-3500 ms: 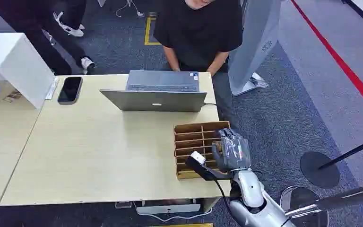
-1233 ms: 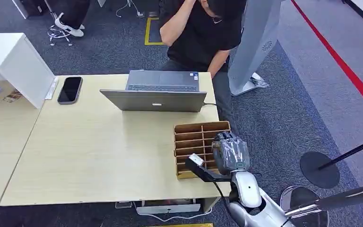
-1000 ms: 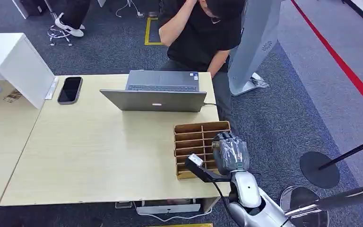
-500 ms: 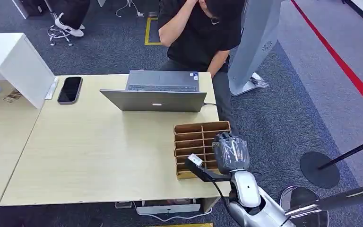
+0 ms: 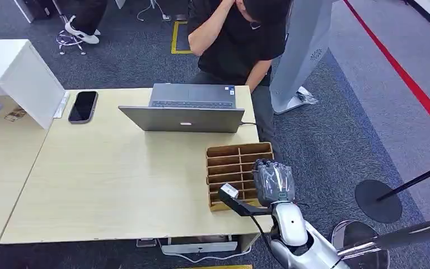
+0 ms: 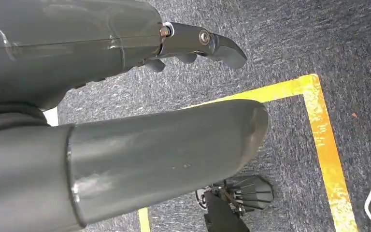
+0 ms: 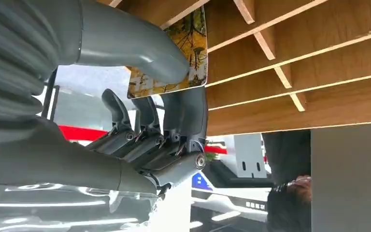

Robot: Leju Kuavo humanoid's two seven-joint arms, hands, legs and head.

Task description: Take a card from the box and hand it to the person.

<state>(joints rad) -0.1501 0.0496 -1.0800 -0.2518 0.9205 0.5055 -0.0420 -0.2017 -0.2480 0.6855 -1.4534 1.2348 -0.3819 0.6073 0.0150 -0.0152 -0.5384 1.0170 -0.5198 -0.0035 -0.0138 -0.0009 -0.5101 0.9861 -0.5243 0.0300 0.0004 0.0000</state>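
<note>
Right hand [image 7: 140,96] pinches card [image 7: 193,53] (mostly hidden) at box [image 5: 229,168]; left hand [image 6: 125,96] open.

You have one box [image 5: 232,168] of wooden slots, one card [image 7: 171,58], one laptop [image 5: 186,112], one phone [image 5: 83,106] and one white cabinet [image 5: 17,75] on two worktops [image 5: 117,179], with one person [image 5: 238,39] seated opposite.

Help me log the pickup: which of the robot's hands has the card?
The right hand, pinching a printed card between thumb and fingers at the wooden box; the left hand hangs over carpet, holding nothing.
</note>
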